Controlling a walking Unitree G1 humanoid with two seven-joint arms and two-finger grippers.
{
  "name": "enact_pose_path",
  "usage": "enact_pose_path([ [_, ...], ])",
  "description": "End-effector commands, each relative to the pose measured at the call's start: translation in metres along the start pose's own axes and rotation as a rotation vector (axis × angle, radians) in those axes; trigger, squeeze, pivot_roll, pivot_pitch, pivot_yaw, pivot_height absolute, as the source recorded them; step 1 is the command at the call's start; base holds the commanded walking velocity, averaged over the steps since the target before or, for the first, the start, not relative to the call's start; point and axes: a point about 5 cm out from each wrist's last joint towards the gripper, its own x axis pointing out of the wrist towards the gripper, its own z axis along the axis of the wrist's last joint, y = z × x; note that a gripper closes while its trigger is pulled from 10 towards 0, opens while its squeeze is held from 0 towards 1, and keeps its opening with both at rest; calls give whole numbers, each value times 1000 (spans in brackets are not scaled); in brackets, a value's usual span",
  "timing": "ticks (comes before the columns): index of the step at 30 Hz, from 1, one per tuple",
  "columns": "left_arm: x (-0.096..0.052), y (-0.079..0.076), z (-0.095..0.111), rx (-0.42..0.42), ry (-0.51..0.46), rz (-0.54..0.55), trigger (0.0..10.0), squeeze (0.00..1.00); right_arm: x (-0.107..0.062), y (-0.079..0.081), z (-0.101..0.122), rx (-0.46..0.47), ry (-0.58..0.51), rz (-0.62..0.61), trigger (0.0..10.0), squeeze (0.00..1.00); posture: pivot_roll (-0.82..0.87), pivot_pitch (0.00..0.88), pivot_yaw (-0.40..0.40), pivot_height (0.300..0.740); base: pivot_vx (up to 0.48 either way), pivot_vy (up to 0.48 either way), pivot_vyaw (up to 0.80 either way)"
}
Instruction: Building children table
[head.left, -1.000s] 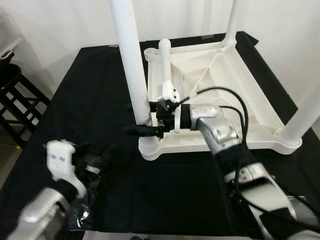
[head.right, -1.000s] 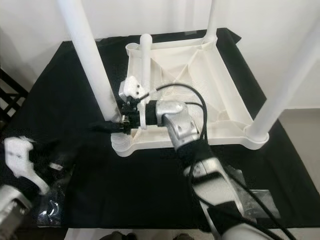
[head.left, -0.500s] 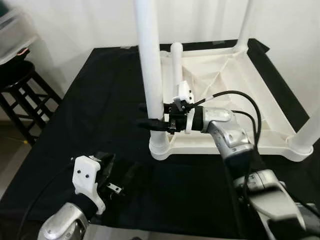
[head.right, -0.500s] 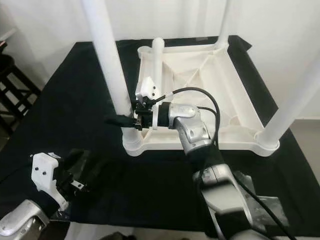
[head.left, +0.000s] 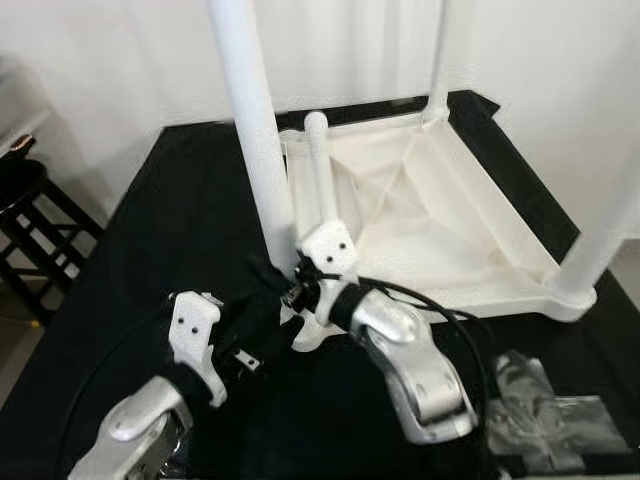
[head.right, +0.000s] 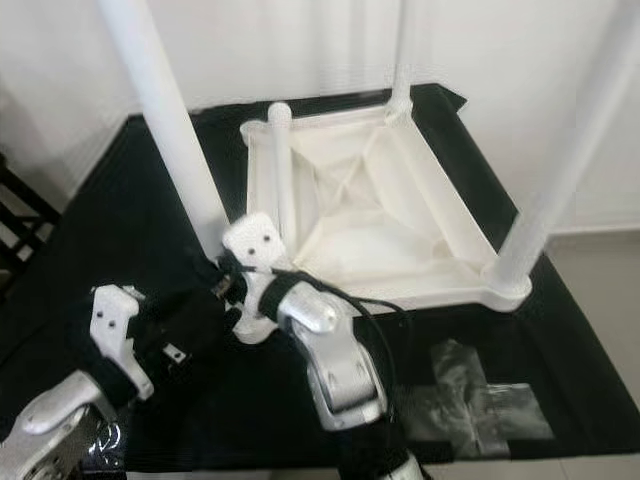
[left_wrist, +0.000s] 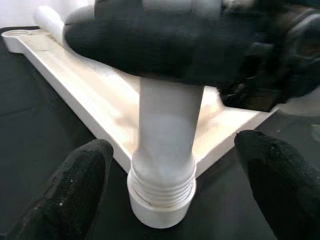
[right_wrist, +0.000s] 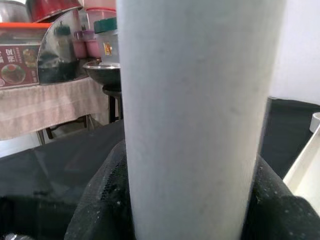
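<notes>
**Q:** On the black-draped desk (head.left: 150, 200), what does this figure show?

**A:** The children's table top (head.left: 440, 215) lies upside down, its legs pointing up. My right end effector (head.left: 285, 285) is clamped around the near-left leg (head.left: 250, 130) just above its corner socket (left_wrist: 161, 197); in the right wrist view the fingers (right_wrist: 100, 200) press on both sides of the white tube.

**Q:** What has changed in the last second?

**A:** My left end effector (head.left: 255, 335) has moved across from the desk edge to just beside that same corner. Its fingers (left_wrist: 80, 190) are spread wide, one on each side of the threaded leg base, touching nothing. A loose leg (head.left: 322, 170) lies along the top's left edge.

**Q:** What does that mean for the build?

**A:** I judge the leg stands in the socket but is not yet tightened; both arms are now placed to seat it.
</notes>
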Motion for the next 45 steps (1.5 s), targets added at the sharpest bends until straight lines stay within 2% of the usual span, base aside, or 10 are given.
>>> enact_pose_path([
  [1, -3, 3, -8, -25, 22, 20, 10000, 0, -5, -9, -32, 67, 139, -48, 10000, 1000, -26, 102, 77, 740, 0, 0, 0],
  [8, 2, 9, -9, -14, -11, 80, 10000, 0, -3, -30, 17, 34, -117, 372, 10000, 1000, -7, 76, 53, 740, 0, 0, 0],
  [9, 3, 9, -9, -9, -11, 79, 10000, 0, -4, -37, 20, 3, -114, 442, 10000, 20, -8, 72, 50, 740, 0, 0, 0],
  [19, 8, 9, -12, -13, -18, 78, 10000, 0, 9, -65, 22, -1, -44, 632, 10000, 0, 12, 59, 38, 740, 0, 0, 0],
  [21, 9, 9, -13, -13, -20, 78, 10000, 0, 13, -69, 24, 18, -33, 661, 0, 0, 17, 57, 36, 740, 0, 0, 0],
  [38, 8, 8, -12, -5, -28, 73, 10000, 0, -6, -74, -8, -71, 89, 551, 0, 0, 3, 83, 39, 740, 0, 0, 0],
  [39, 6, 9, -11, -4, -28, 76, 10000, 0, 3, -49, -28, 26, 113, 107, 0, 0, -10, 93, 33, 740, 0, 0, 0],
  [40, 6, 9, -11, -4, -28, 76, 10000, 0, 3, -49, -28, 26, 113, 107, 0, 0, -10, 93, 33, 740, 0, 0, 0],
  [41, 5, 11, -10, -8, -33, 82, 10000, 0, -12, -12, -44, 52, 198, 63, 0, 0, -14, 104, 56, 740, 0, 0, 0],
  [45, 4, 15, -10, 2, -21, 80, 10000, 0, -25, 8, -46, 57, 230, -2, 0, 0, -47, 88, 93, 740, 0, 0, 0],
])
